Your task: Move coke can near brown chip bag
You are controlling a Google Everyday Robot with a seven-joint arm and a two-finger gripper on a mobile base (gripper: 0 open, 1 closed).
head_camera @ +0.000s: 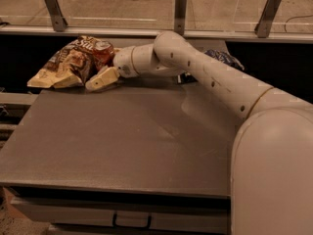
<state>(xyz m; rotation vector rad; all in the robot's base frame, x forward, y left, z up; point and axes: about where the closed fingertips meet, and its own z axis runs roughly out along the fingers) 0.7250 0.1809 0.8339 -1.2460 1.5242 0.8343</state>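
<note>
**Camera view: coke can at the brown chip bag, gripper at the can**

I find the gripper (101, 77) low at the far left of the grey table (122, 146), directly in front of the coke can (102, 53). Its far side is hidden behind the can, so I cannot tell whether it is closed on the can or only resting against it. The can's lower part is covered by the gripper. Its red upper body and silver top show, set against the right edge of the brown chip bag (63, 66), which lies at the table's back left corner.

The white arm (210, 77) crosses the back of the table from the right and hides most of a dark blue chip bag (222, 58). Only a crumpled strip of that bag shows above the forearm, and a corner below it. The robot's body (274, 170) fills the lower right corner and covers that part of the table. A metal rail with posts (181, 6) runs behind the table.
</note>
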